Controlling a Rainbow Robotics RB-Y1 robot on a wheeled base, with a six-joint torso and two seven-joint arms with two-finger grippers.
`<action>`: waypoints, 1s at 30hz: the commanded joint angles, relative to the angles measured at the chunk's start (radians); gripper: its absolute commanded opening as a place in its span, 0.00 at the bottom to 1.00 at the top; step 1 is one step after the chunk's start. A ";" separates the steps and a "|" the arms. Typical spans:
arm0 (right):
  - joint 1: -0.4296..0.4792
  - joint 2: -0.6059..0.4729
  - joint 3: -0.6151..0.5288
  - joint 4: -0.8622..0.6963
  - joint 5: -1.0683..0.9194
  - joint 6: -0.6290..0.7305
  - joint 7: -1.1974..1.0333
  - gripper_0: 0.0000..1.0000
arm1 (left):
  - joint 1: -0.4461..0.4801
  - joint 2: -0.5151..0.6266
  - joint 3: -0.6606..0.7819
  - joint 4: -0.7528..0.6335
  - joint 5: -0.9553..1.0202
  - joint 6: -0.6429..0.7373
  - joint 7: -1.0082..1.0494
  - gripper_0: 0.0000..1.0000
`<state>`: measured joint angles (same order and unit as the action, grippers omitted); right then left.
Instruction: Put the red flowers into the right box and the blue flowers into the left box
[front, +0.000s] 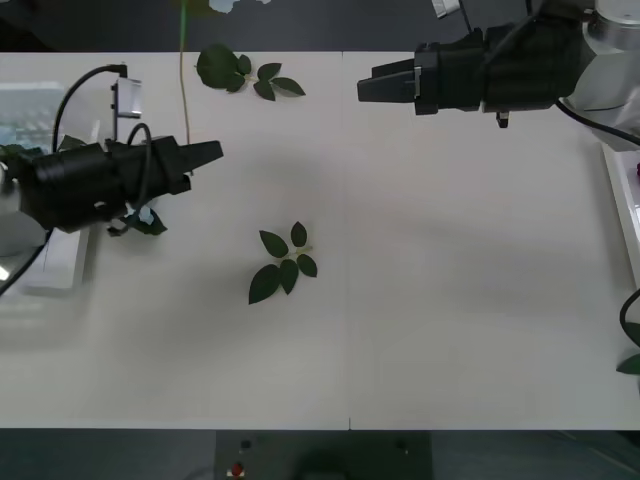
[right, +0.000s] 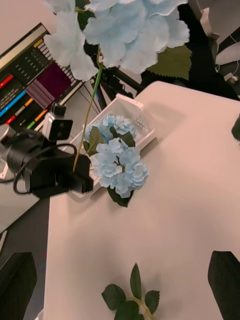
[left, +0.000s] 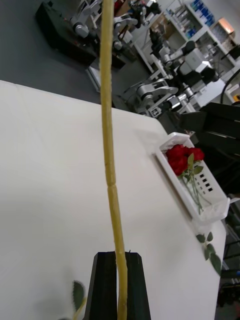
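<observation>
1. Left pincer (front: 212, 153): black fingers clamped on the thin yellow-green stem (left: 111, 165) of a pale sky-blue artificial hydrangea, held near the stem's lower end. The stem rises straight up from the jaws; the fluffy head (right: 117, 32) sits high at the far end.
2. Handling, my read: light, but top-heavy on a long springy stem, so expect sway. A grip closer to the head would steady it. Fabric petals are soft and crush easily, so don't pinch the bloom.
3. Just beside the left arm: a white ribbed translucent plastic crate (right: 131, 107) at the counter's (front: 450, 300) left edge, with blue hydrangea clusters (right: 117, 157) already in it, one spilling over the rim.
4. Right pincer (front: 365, 88): black fingers spread apart, empty, hovering over the far right of the counter.
5. Right edge: a white slotted tray-like box (left: 200, 192) holding deep red artificial roses (left: 181, 156).
6. Loose dark green leaf sprigs: one mid-counter (front: 285, 265), another far side (front: 245, 72). Flat, matte, no blooms.
</observation>
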<state>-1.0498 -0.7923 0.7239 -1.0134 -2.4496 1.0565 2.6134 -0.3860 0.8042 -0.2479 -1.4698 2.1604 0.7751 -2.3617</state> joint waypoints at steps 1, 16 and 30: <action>-0.027 -0.097 0.081 -0.091 -0.042 -0.016 0.056 1.00 | -0.007 0.092 0.101 0.078 -0.001 0.127 -0.019 0.00; -0.019 -0.337 0.266 -0.266 -0.166 -0.039 0.092 1.00 | 0.105 0.256 0.522 0.232 -0.413 0.300 -0.014 0.00; 0.004 -0.366 0.266 -0.283 -0.091 -0.096 0.092 1.00 | 0.430 0.242 0.797 0.075 -0.740 0.199 0.022 0.00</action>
<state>-1.0433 -1.1370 1.0070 -1.2858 -2.5795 0.9738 2.6860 -0.0025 1.0241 0.5299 -1.3715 1.4573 1.0206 -2.3614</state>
